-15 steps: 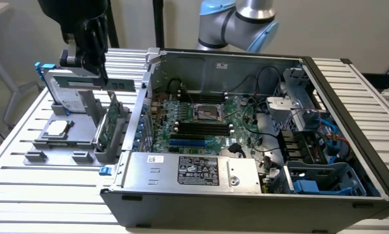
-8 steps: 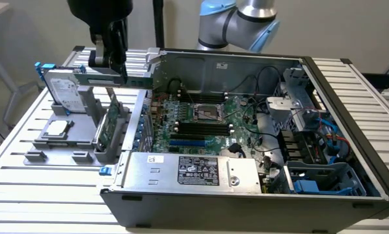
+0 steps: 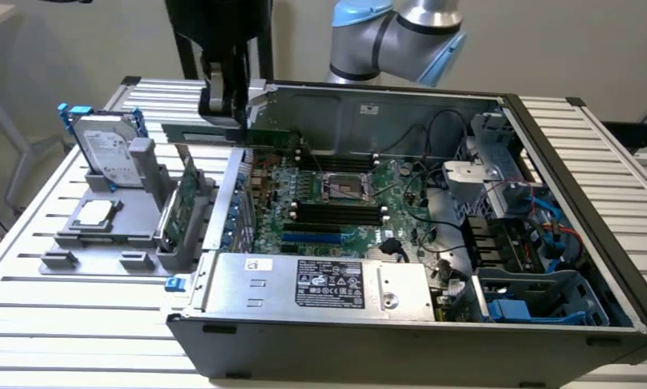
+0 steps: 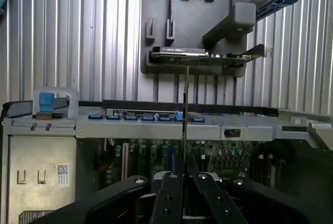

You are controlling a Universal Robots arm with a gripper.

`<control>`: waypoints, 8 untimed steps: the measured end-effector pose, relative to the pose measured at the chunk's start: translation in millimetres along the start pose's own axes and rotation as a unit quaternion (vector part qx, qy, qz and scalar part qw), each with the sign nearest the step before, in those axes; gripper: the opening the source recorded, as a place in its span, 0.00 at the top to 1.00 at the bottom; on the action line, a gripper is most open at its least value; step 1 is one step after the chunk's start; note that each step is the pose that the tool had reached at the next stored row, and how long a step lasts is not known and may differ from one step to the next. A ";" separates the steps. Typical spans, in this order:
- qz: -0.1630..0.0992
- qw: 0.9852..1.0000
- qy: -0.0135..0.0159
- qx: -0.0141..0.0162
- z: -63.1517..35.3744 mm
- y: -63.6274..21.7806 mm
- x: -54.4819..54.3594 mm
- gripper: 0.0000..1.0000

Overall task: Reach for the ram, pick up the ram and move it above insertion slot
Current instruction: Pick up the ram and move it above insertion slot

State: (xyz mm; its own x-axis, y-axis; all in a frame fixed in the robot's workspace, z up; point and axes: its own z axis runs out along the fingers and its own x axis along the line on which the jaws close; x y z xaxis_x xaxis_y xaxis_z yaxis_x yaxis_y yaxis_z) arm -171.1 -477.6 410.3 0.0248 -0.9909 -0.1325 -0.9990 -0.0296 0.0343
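My pincer (image 4: 184, 182) pinches ram (image 4: 186, 115) edge-on, stick jutting ahead over case wall (image 4: 156, 125). Risks: thin grip lets stick twist; tilt clips wall; misalignment with DIMM slots (image 3: 335, 215) below.

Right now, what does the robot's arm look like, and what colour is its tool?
The arm is made of round silver-grey tubes with light blue caps on its joints. Below it hangs a black block that carries the tool, which is black too. In the wrist view the tool has two flat black fingers with small round screws set in them, on black curved arms.
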 end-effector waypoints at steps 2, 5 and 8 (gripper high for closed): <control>0.000 1.000 0.000 0.000 1.4 -9.1 -0.5 0.87; 0.000 1.000 0.000 0.000 4.5 -22.7 -1.7 0.87; 0.000 1.000 0.000 0.000 9.1 -36.8 -4.0 0.87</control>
State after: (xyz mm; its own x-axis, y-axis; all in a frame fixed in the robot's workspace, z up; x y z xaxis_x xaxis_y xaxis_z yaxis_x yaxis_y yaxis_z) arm -134.8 -471.4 400.6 0.0247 -0.9909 -0.1324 -0.9990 -0.0295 0.0346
